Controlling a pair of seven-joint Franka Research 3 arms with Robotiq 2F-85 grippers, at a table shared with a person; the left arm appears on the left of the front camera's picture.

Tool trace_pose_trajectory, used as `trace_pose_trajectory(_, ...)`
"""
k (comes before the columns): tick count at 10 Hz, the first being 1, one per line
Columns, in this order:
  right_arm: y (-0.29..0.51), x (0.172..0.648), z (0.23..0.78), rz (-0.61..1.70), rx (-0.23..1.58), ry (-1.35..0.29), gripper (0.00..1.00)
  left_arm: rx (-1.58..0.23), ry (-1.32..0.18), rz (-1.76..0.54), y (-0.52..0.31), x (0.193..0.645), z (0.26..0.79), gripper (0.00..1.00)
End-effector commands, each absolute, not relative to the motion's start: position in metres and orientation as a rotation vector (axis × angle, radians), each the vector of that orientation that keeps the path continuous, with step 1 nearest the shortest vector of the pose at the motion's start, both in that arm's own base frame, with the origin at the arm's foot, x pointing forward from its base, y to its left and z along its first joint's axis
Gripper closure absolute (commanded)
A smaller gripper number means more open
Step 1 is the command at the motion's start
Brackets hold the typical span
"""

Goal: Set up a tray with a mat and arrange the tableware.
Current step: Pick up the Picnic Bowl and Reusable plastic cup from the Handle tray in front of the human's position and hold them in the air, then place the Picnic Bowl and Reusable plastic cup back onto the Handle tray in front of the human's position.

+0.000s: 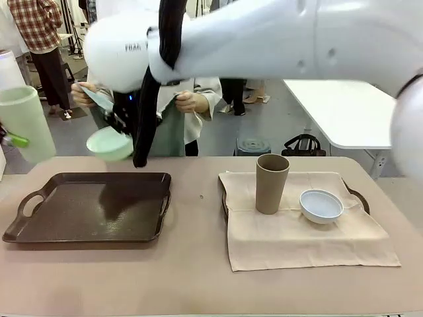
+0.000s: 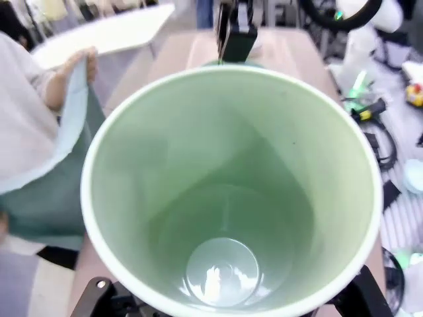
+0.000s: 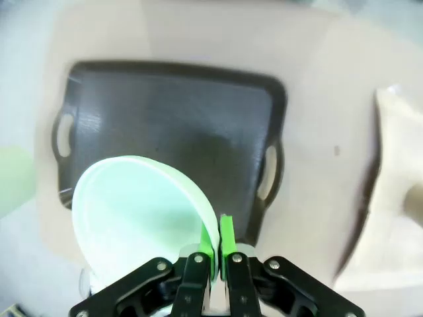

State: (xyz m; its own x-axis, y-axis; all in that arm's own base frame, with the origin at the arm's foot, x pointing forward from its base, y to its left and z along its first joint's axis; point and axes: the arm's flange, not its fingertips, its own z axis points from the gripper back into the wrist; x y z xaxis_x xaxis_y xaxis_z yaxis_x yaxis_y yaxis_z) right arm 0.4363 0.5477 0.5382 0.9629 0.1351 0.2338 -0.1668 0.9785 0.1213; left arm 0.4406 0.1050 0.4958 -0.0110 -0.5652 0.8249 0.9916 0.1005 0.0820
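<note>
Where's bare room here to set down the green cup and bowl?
The dark brown plastic tray is bare all over. The tabletop is free between tray and mat and along the near edge. On the beige cloth mat, the far half holds the tan-brown plastic tumbler and pale blue-white bowl; its near half is free.

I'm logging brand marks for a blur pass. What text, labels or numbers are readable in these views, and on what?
"FRAN": on the white shell of the right arm; the rest is cut off by a black cable.
No print can be seen on the mint tumbler, mint bowl, tan tumbler, pale bowl or dark tray.
</note>
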Motion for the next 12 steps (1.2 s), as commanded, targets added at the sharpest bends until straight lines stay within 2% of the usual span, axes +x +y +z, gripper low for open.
trace_pose_trajectory(1,0.54,0.412,0.551,0.128,0.138,-0.286,1.0,-0.654,-0.853,-1.379,0.103,0.427,0.514,0.2)
trace_pose_trajectory(3,0.538,0.4,0.572,0.13,0.162,-0.312,1.0,-0.615,-0.885,-1.377,0.101,0.412,0.536,0.2)
trace_pose_trajectory(4,0.542,0.414,0.574,0.156,0.168,-0.263,1.0,-0.634,-0.883,-1.394,0.105,0.423,0.529,0.2)
trace_pose_trajectory(12,0.542,0.414,0.574,0.156,0.168,-0.263,1.0,-0.634,-0.883,-1.394,0.105,0.423,0.529,0.2)
